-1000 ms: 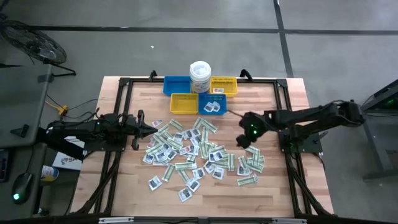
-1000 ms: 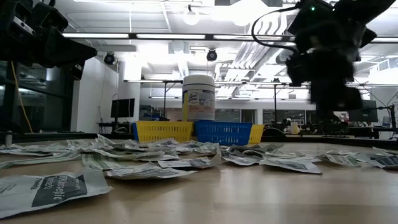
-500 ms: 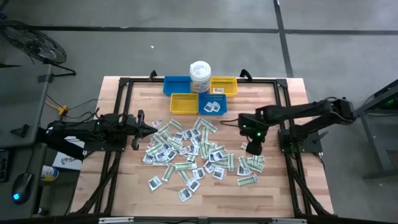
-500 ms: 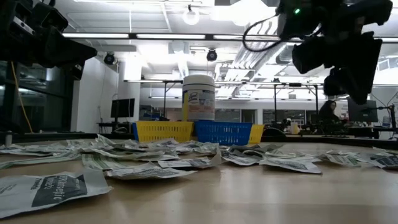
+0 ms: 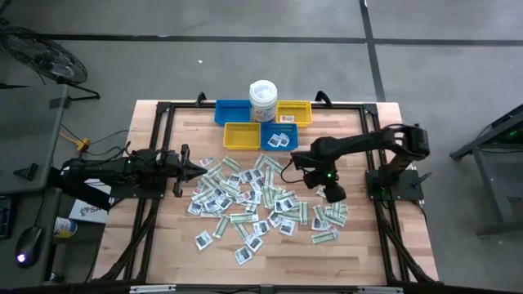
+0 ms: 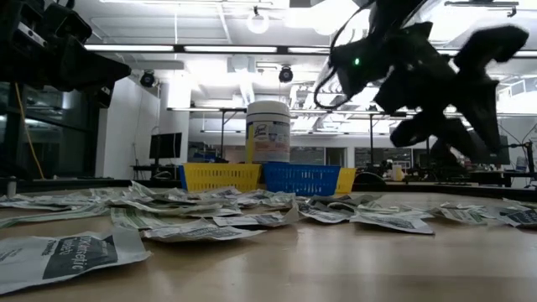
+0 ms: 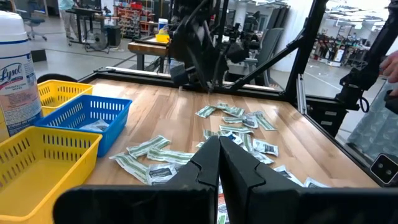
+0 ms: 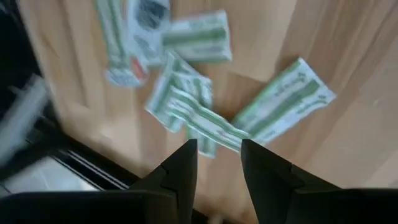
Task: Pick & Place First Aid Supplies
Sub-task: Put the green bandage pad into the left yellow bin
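Observation:
Dozens of small flat packets (image 5: 237,196), white squares and green-and-white strips, lie scattered on the wooden table, with a smaller group (image 5: 331,216) at the right. My right gripper (image 5: 333,193) hangs open above that right group, clear of the table in the low view (image 6: 457,92). Its wrist view shows green-and-white strips (image 8: 199,115) below the open fingers (image 8: 219,163). My left gripper (image 5: 192,170) is shut and empty at the pile's left edge; it also shows in its own wrist view (image 7: 219,155).
At the far edge stand a white lidded tub (image 5: 262,100), two blue bins (image 5: 232,111) (image 5: 279,140) and two yellow bins (image 5: 242,135) (image 5: 294,113). The nearer blue bin holds a few packets. A black frame (image 5: 163,110) borders the table. Bare wood lies along the near edge.
My right gripper has stayed above the right group of packets, and has tipped and turned about while its arm has swung toward the table's left. The packets have not moved.

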Motion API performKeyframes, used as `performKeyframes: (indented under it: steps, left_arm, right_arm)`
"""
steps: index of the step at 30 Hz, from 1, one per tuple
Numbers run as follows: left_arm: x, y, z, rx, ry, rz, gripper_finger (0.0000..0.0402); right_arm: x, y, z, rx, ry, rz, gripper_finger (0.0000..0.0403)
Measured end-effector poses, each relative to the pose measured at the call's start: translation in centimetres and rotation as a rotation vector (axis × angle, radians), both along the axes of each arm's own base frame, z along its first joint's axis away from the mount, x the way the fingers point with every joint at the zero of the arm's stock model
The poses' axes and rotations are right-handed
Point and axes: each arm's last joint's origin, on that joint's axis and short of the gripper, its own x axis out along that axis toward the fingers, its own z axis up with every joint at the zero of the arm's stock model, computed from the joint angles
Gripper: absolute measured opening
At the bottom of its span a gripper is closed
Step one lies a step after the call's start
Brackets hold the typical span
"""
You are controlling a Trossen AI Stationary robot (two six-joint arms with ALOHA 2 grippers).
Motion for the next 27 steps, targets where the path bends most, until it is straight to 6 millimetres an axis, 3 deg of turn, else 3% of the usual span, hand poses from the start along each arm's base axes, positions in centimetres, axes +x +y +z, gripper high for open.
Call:
performKeyframes:
  steps: [7,17,27]
  left_arm:
    - [0.0,0.0,0.0,0.0,0.0,0.0,0.0007]
    - [0.0,0.0,0.0,0.0,0.0,0.0,0.0007]
    - [0.0,0.0,0.0,0.0,0.0,0.0,0.0007]
  right_arm:
    - [-0.4,0.2,-1.4,0.038,0.01,0.209,0.0119]
    - [-0.3,0.2,-1.8,0.045,-0.083,0.435,0.0119]
    - [0.1,0.8,-3.2,0.084,-0.074,0.501,0.0119]
